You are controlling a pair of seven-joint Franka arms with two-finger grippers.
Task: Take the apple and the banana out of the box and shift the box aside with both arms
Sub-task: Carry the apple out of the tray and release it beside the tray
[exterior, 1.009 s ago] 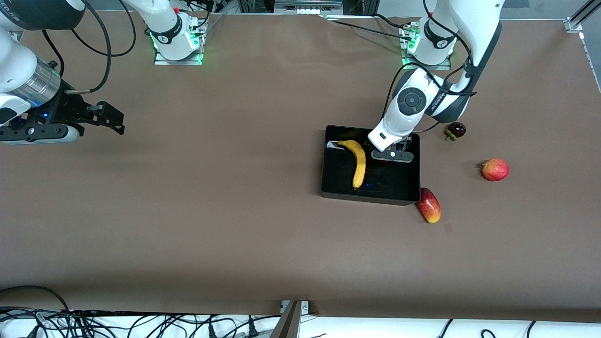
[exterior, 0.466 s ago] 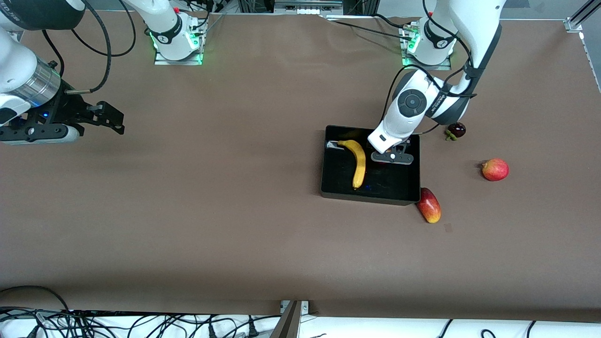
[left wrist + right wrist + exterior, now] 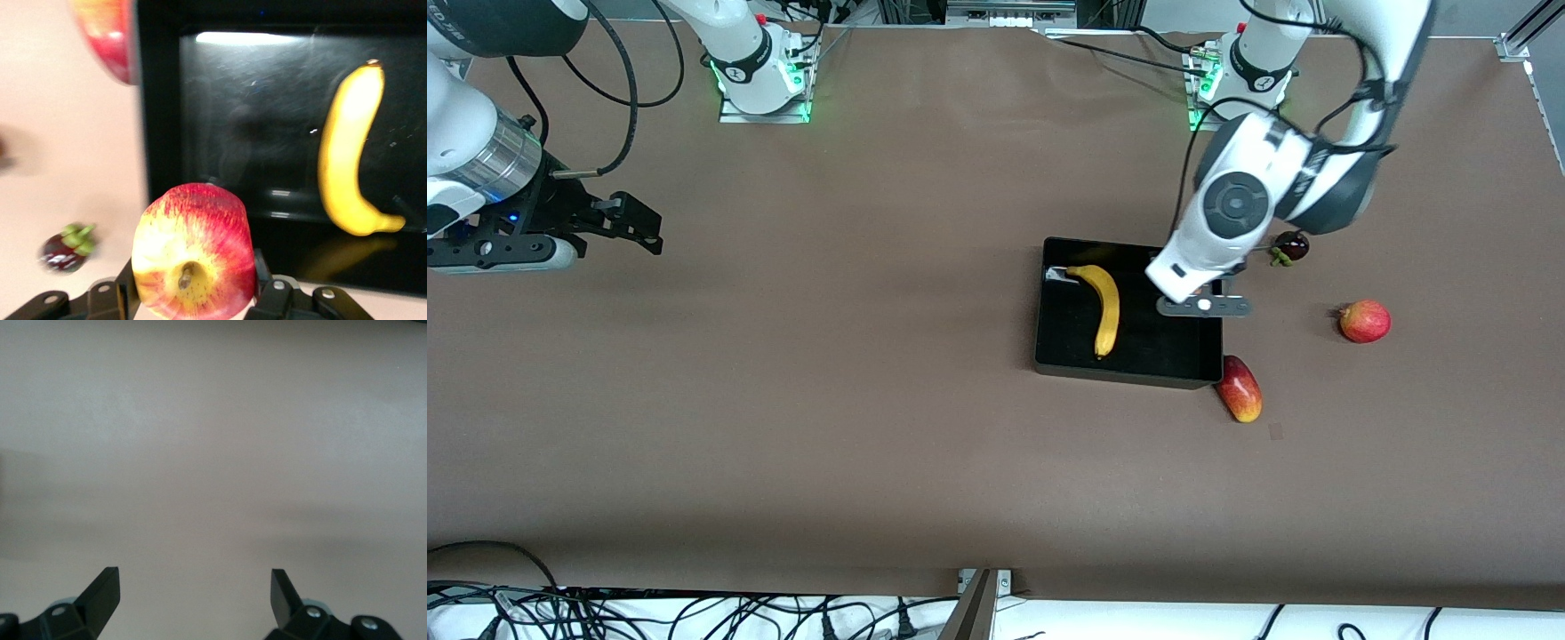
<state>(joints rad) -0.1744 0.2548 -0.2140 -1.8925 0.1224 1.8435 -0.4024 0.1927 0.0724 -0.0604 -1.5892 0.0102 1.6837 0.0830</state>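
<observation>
Brown table (image 3: 871,400) fills the front view. At the right arm's end, the right gripper (image 3: 636,222) waits in the air over bare table. Its two fingers (image 3: 100,593) stand wide apart with nothing between them.

Next comes the black box (image 3: 1049,356), toward the left arm's end of the table. It lies flat, with its open side up. The banana (image 3: 1104,307) lies inside it, in the part toward the right arm's end. Its long line runs from the bases toward the front camera. The stem end points at the bases and the tip points at the camera. It bows out toward the left arm's end.

The left gripper (image 3: 1203,307) hangs over the box's edge at the left arm's end. It is clamped on the apple (image 3: 193,250). In the left wrist view the apple's stem faces the camera.

A mango (image 3: 1239,388) lies on the table, touching or almost touching the box's near corner. A dark fruit (image 3: 1290,246) with green leaves sits nearer the bases. A red fruit (image 3: 1365,321) with a tiny crown sits alone, closer to the table's end.
</observation>
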